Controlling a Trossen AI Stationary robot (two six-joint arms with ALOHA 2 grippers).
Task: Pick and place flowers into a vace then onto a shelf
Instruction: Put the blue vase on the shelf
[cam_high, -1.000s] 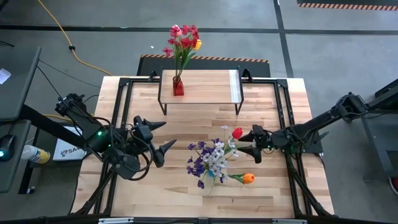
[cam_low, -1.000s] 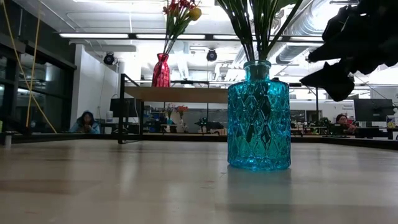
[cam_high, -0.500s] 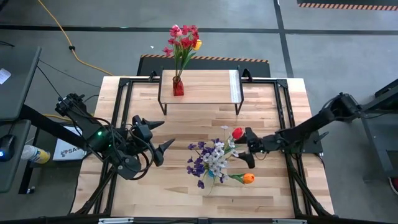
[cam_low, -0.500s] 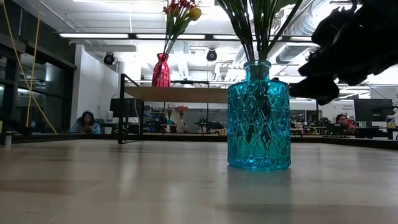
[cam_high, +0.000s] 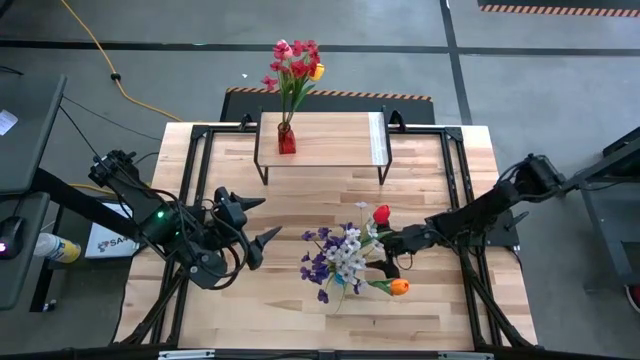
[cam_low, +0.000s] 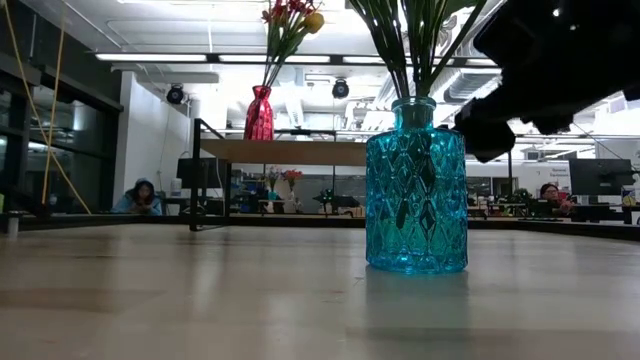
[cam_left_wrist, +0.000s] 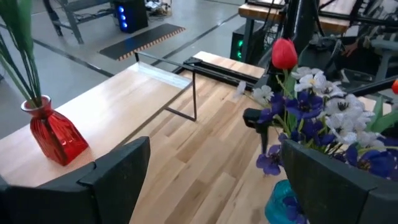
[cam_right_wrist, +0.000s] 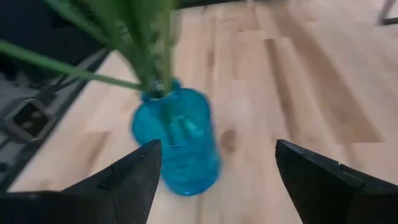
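Blue glass catches the eye first: a faceted vase (cam_low: 416, 186) stands upright on the slatted wooden table (cam_high: 300, 330), already stuffed with flowers (cam_high: 346, 256) in purple, white, red and orange. From where I stand, the right gripper (cam_high: 390, 254) hangs just beside the bouquet with its fingers spread wide, lined up on the vase body, I'd guess to grasp it for the lift to the shelf (cam_high: 325, 137). That shelf sits well apart at the table's far edge and already carries a red vase (cam_high: 287, 139) of tulips. The left gripper (cam_high: 262, 220) waits off to the other side, fingers also wide, holding nothing. Beyond lies grey floor, a yellow cable (cam_high: 98, 50), and people (cam_low: 137, 196) seated at desks.
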